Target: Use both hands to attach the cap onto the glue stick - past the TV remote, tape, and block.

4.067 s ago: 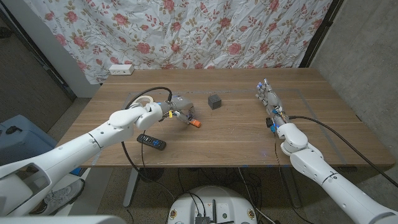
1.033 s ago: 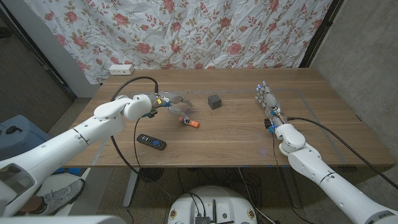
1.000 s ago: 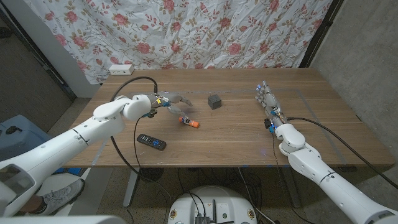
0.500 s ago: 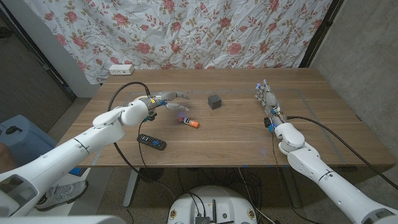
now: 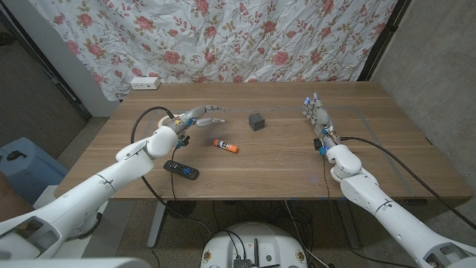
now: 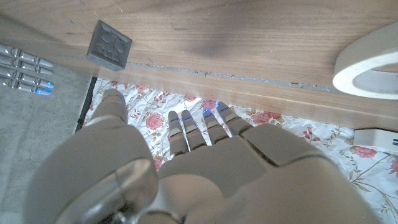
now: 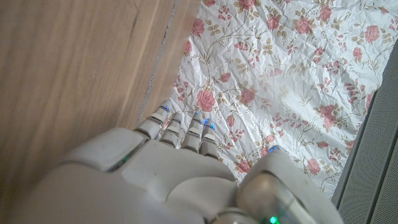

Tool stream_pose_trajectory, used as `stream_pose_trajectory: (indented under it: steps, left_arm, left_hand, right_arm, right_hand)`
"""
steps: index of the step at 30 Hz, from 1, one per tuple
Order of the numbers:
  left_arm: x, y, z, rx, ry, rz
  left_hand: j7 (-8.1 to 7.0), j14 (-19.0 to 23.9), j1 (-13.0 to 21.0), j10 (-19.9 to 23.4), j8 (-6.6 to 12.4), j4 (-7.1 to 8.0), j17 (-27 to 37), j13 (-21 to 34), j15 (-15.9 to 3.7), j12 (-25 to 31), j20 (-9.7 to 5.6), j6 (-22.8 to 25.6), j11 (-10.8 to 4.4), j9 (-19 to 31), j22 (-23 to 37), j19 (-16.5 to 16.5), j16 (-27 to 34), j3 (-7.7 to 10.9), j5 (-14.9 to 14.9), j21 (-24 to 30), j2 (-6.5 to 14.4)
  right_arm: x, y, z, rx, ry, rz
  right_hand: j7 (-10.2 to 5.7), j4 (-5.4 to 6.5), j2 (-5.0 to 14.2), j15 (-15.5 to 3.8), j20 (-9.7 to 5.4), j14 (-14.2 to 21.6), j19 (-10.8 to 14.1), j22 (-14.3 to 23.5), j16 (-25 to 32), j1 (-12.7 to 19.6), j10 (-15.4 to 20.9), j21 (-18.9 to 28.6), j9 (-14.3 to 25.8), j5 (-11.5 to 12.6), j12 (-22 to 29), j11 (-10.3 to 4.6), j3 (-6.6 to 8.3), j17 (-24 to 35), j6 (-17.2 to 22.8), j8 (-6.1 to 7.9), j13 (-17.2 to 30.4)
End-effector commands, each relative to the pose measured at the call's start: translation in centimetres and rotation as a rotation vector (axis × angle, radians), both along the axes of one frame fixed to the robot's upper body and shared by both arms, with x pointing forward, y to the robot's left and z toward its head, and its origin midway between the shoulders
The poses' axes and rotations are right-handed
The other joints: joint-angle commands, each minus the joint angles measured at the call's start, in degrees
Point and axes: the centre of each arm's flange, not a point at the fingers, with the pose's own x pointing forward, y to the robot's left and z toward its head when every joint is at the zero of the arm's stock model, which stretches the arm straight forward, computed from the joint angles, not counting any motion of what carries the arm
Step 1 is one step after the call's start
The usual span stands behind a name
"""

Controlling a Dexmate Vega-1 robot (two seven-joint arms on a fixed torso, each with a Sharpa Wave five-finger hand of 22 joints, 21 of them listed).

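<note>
1. TV remote (image 5: 181,170): black, lying flat, nearest the robot's edge of the wooden table (image 5: 282,167), just on the robot's side of the left hand.

2. Glue stick (image 5: 225,146): white body with an orange end, lying on its side, untouched, just to the right of the left hand and a little nearer the robot than its fingertips; well apart from the right hand. Whether its cap is on cannot be told.

3. Left hand (image 5: 195,117): holds nothing, fingers spread and stretched out above the table toward the block. In the left wrist view the same hand (image 6: 186,162) shows its fingers straight and apart.

4. Block (image 5: 256,121): dark grey cube, just beyond the left fingertips and to their right; also in the left wrist view (image 6: 109,45), apart from the hand.

5. Tape (image 6: 369,62): pale roll, lying flat beside the left hand.

6. Right hand (image 5: 318,114): holds nothing, fingers straight and together, pointing toward the far edge, near the table's right side.

7. Power strip (image 5: 145,83): white, at the far left corner.

8. Flowered cloth (image 5: 245,37): hangs behind the table.
</note>
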Motion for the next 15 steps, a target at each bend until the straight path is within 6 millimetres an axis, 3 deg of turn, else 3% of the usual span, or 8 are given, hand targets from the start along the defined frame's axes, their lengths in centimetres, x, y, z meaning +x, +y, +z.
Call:
stream_pose_trajectory:
  steps: [1,10,15]
  left_arm:
    - [1.4,1.0,-0.6,-0.287,-0.005,-0.054]
    - [2.4,0.3,-1.7,-0.475,-0.016,-0.112]
    - [2.7,0.1,-2.4,-0.546,-0.038,-0.103]
  left_hand:
    - [1.12,-0.14,-0.39,-1.42,-0.27,-0.1,0.23,0.12,-1.7,-0.21,-0.64,-2.02,1.59,0.03,-0.06,0.16,0.0,0.86,0.14,0.06,1.57]
    - [1.41,-0.54,-2.35,-1.91,0.3,0.81,0.47,0.12,-1.32,0.09,-0.49,-1.88,0.91,0.01,-0.04,0.23,0.1,1.06,0.19,0.05,3.12]
    - [1.4,-1.25,-3.71,-2.95,0.37,1.53,0.54,0.15,-0.92,-0.04,-0.09,-1.94,1.8,-0.03,-0.03,0.14,-0.03,1.26,0.35,-0.01,4.31]
  right_arm:
    - [0.9,0.6,0.1,0.038,0.002,0.007]
    - [0.9,0.6,0.1,0.067,-0.001,0.002]
    - [0.6,0.6,0.1,0.073,0.004,-0.003]
  right_hand:
    - [-0.1,0.48,0.13,0.36,0.11,0.68,0.36,0.16,0.5,-0.54,0.19,0.2,-0.06,0.38,0.29,0.61,-0.09,0.12,-1.55,-0.49,0.11]
    - [0.24,0.63,0.17,0.38,0.12,0.85,0.48,0.16,0.51,-0.8,0.27,0.22,-0.07,0.48,0.31,0.72,-0.09,0.09,-1.07,-0.12,0.1]
    - [0.17,0.69,0.23,0.3,0.02,0.95,0.59,0.16,0.53,-0.88,0.32,0.25,-0.07,0.53,0.33,0.79,-0.05,0.08,-0.88,0.0,0.1]
